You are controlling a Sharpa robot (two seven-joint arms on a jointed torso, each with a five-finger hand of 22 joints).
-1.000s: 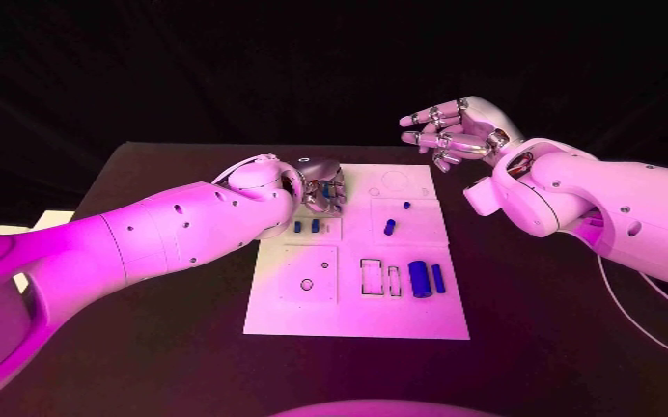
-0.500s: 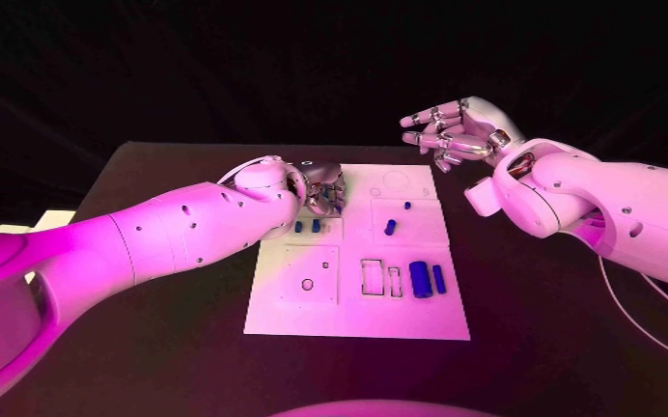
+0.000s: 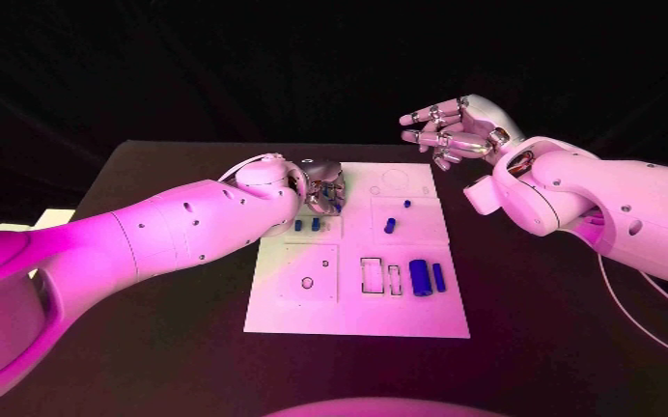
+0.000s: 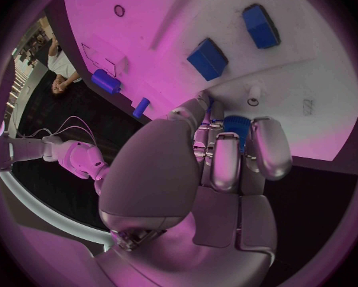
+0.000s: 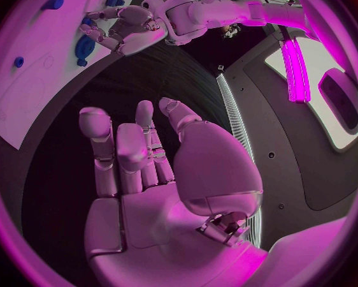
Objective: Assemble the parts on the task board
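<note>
The head camera looks down on the task board (image 3: 359,253); both wrist cameras see it too, the left one close up

task board (image 3: 359,313): white, flat, mid-table | parts (image 3: 419,278): small blue pieces scattered on it

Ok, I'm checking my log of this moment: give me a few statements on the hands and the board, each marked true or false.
1. The left hand is over the task board's far left corner. True.
2. The right hand holds a blue part. False: it holds nothing, fingers apart.
3. The right hand is raised beyond the board's far right corner. True.
4. No blue parts lie on the board. False: several do, including a large blue part near its right edge.
</note>
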